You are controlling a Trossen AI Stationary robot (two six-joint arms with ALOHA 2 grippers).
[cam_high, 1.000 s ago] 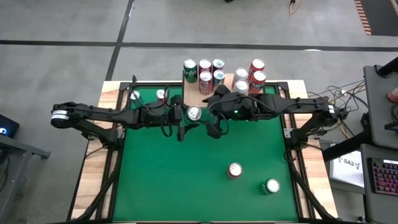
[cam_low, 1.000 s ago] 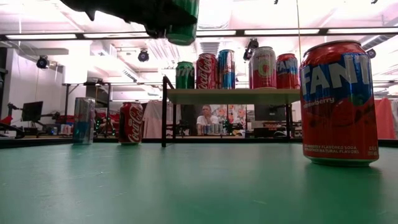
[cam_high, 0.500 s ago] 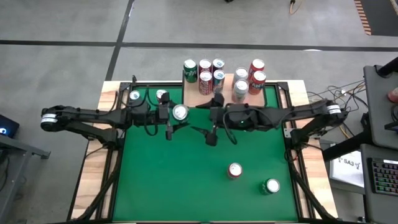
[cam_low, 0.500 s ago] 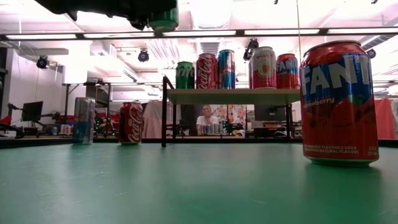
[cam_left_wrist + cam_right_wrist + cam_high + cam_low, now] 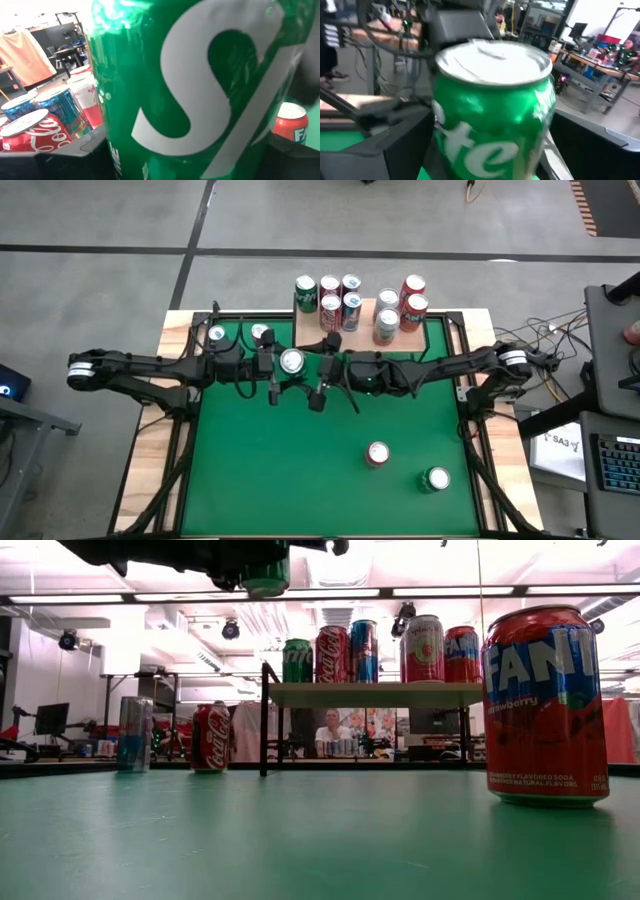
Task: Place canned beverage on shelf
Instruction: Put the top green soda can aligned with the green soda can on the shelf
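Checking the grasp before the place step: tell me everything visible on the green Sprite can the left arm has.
The green Sprite can is a glossy metal can with white lettering and a silver top with pull tab. It stands upright, held in the left gripper, lifted well clear of the green tabletop; in the low view only its lower part shows beneath the arm. It sits short of the shelf, not yet over it. The right gripper, fingers open, is close beside it; contact cannot be judged.

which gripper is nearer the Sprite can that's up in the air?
Left. The left gripper is shut on the Sprite can, holding it above the table. The right gripper is open beside it, just to its right in the high view, not gripping.
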